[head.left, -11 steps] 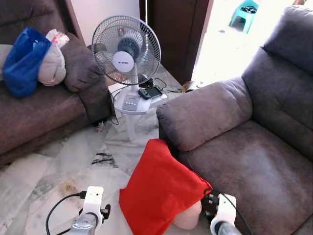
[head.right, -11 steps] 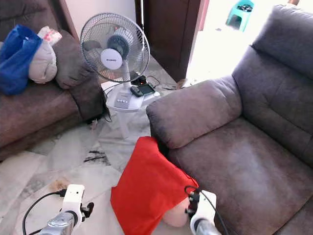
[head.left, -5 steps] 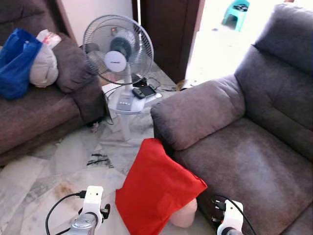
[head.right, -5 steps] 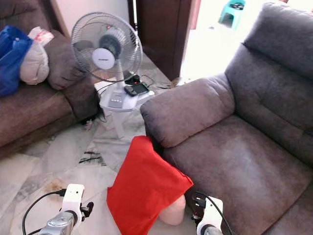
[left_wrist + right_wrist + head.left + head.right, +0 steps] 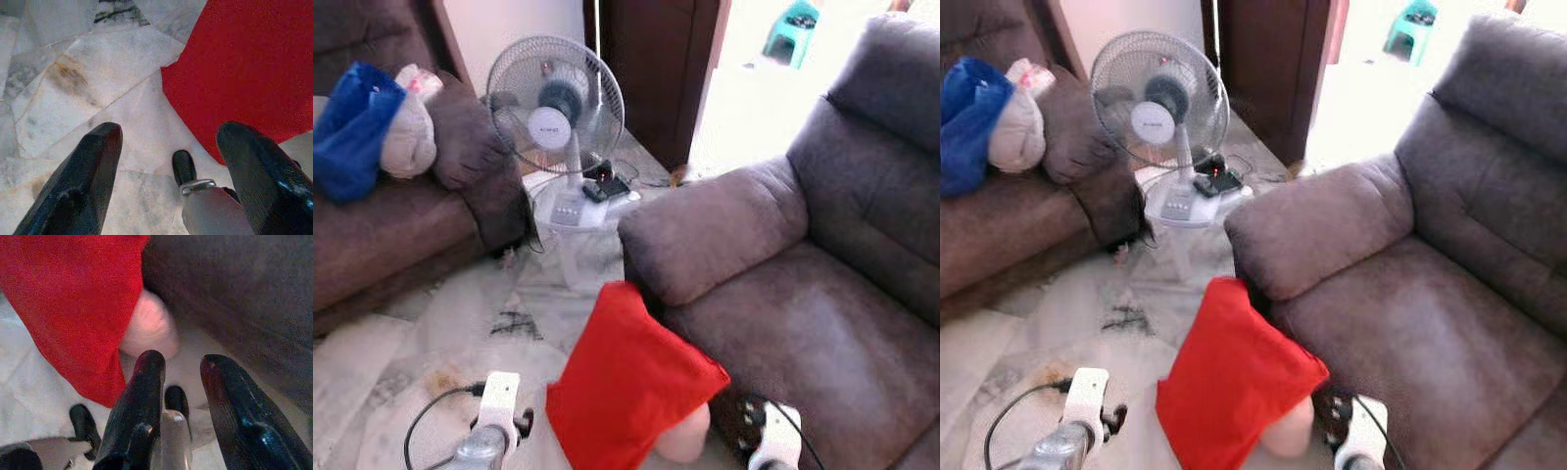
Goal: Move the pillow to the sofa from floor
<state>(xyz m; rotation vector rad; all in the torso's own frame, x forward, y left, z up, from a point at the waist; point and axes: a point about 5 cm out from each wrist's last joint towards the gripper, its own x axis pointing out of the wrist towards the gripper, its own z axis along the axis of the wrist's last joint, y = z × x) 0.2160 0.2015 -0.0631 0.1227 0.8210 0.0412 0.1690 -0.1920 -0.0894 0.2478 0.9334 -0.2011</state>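
Note:
The pillow (image 5: 631, 382), in a red cover with its pale pink end (image 5: 149, 325) poking out at the bottom, stands on the marble floor (image 5: 460, 313) and leans against the front of the grey sofa (image 5: 803, 323). My left gripper (image 5: 168, 142) hangs open over the floor, beside the pillow's red corner (image 5: 244, 63) and apart from it. On the other side, my right gripper (image 5: 181, 364) is open with a narrower gap. It hovers just short of the pink end, near the sofa's base, and holds nothing.
A standing fan (image 5: 555, 106) with a cable and small devices at its base stands behind the pillow. A brown sofa (image 5: 391, 225) at the left carries a blue bag (image 5: 352, 127) and a white bag (image 5: 411, 137). A bright doorway (image 5: 754, 88) lies beyond.
The head view has swung a little and gone blurry. My right wrist sits lower and further right than a second ago. The pillow still leans on the sofa.

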